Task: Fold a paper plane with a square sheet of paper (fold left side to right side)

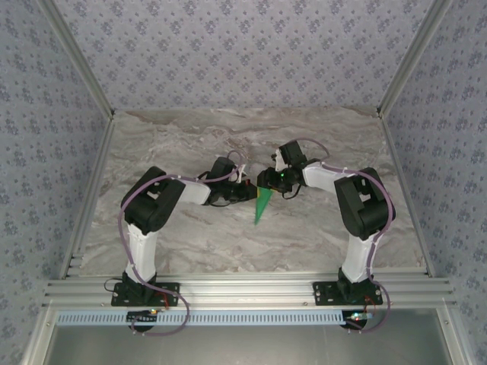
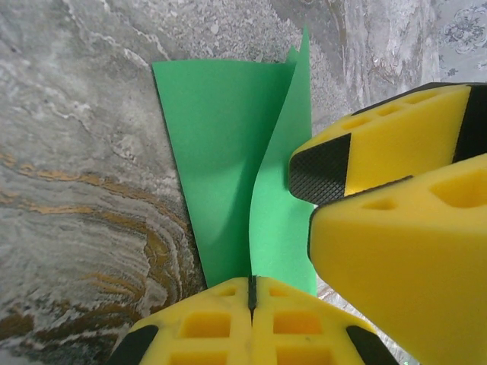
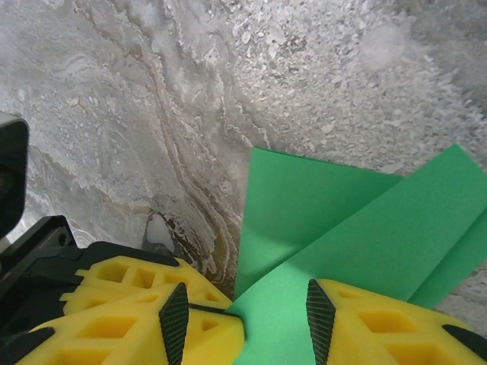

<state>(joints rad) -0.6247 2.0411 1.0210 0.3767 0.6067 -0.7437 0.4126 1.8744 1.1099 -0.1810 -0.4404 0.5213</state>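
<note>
The green paper plane (image 1: 261,207) lies flat on the marble counter (image 1: 190,137), in the middle, between the two arms. From above it looks like a thin shape with its sharp tip pointing toward the arm bases. Both arms bend in toward it and meet over its wide end.

The left tool (image 1: 245,192) is just beside the paper on the left side. In the left wrist view, the left tool (image 2: 251,285) is clenched tight, with its two yellow fingers pressed together. The paper plane (image 2: 221,152) comes right up to the line where the fingers meet. I cannot tell if a bit of paper is nipped in there. One side of the paper lies flat on the counter. The other side curls up along a fold.

The right tool (image 1: 270,182) is at the same end of the paper, on the right side. In the left wrist view, the right tool (image 2: 316,204) sits with the raised flap next to its fingers. In the right wrist view, the right tool (image 3: 247,319) has its fingers apart. The paper plane (image 3: 304,198) runs through the gap between them, and the black pads do not squeeze it.
</note>
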